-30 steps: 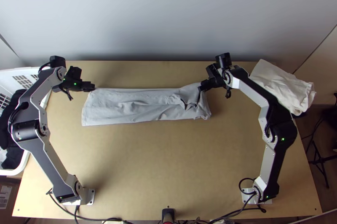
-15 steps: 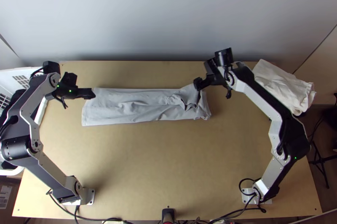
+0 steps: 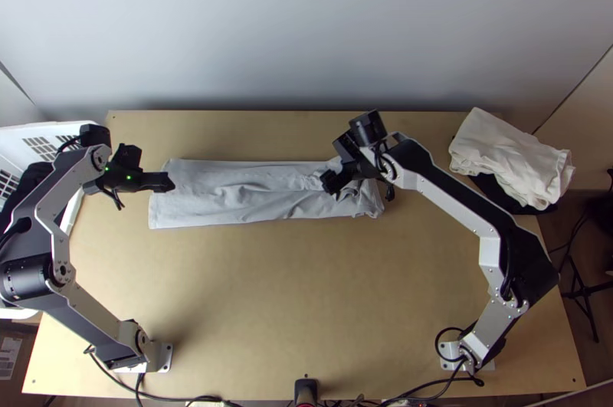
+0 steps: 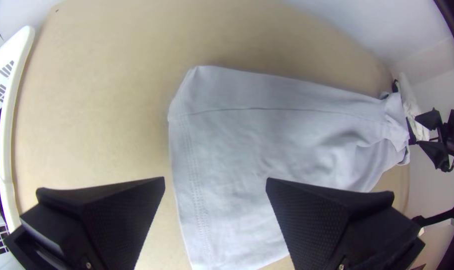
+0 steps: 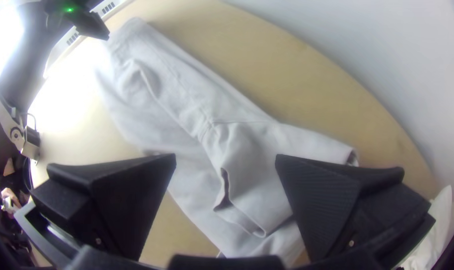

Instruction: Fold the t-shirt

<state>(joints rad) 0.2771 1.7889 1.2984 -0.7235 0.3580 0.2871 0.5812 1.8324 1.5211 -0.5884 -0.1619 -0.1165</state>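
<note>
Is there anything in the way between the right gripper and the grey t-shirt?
No, nothing that I can see. The right gripper is right over the rumpled end of the t-shirt, with its fingers open.

no readable text, no legible labels, no numbers or signs

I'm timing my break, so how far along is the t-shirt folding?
Partly done: the t-shirt already lies as a long, narrow strip. Nothing is gripped: the left gripper is open over its hem end, and the right gripper open over the rumpled opposite end. Left, probably: tidying that end, then folding the strip's length into a compact shape.
</note>
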